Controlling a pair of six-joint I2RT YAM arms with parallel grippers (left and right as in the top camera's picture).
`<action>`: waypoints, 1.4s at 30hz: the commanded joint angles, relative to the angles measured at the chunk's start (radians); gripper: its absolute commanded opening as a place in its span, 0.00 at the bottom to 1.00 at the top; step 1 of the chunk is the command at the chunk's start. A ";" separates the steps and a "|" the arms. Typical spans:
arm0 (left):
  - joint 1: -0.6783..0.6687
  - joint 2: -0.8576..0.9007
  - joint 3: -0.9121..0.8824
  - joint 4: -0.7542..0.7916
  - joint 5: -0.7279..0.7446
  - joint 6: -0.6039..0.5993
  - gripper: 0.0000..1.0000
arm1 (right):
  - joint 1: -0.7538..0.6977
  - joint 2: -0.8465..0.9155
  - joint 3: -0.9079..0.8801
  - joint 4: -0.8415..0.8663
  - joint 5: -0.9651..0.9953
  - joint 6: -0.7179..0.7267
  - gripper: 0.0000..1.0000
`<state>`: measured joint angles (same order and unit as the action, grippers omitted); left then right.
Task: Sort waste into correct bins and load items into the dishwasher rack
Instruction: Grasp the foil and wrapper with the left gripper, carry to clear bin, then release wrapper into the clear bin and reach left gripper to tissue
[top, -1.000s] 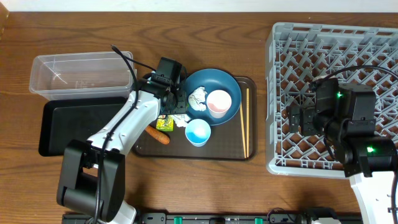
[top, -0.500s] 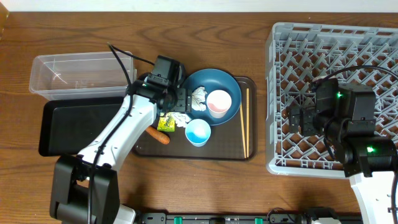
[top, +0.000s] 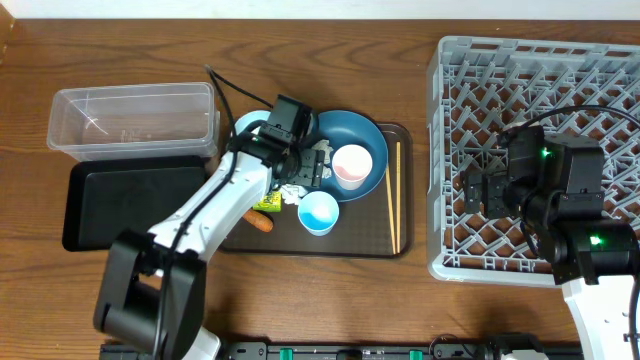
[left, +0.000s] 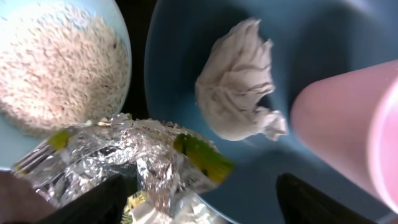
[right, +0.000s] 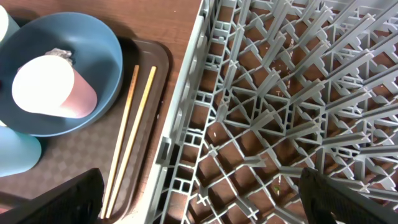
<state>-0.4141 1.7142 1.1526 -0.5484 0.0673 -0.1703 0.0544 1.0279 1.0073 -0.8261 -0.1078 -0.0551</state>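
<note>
One crumpled white paper wad (left: 239, 93) lies in the blue dish (left: 323, 37) just ahead of my left pincer (left: 200, 183), which hangs spread wide and empty, far nearer than my right pincer (top: 478, 190) over the rack (top: 450, 60).

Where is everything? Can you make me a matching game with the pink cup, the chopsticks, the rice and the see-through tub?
Things:
1. pink cup
2. chopsticks
3. rice
4. clear tub

Places:
A. in the small bowl
B. on the table, beside the black tray
C. inside the blue dish
D. flat on the brown tray, between the dish and the rack

Pairs: 1-C, 2-D, 3-A, 4-B
</note>
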 joint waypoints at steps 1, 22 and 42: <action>-0.002 0.029 0.010 0.000 -0.028 0.021 0.66 | -0.003 0.006 0.019 -0.002 0.006 0.017 0.99; 0.137 -0.271 0.011 0.012 -0.245 0.021 0.06 | -0.003 0.006 0.019 -0.023 0.006 0.016 0.99; 0.526 -0.136 0.011 0.483 -0.233 0.016 0.13 | -0.003 0.006 0.019 -0.035 0.002 0.017 0.99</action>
<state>0.1112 1.5352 1.1545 -0.0795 -0.1631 -0.1501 0.0544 1.0279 1.0073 -0.8555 -0.1078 -0.0544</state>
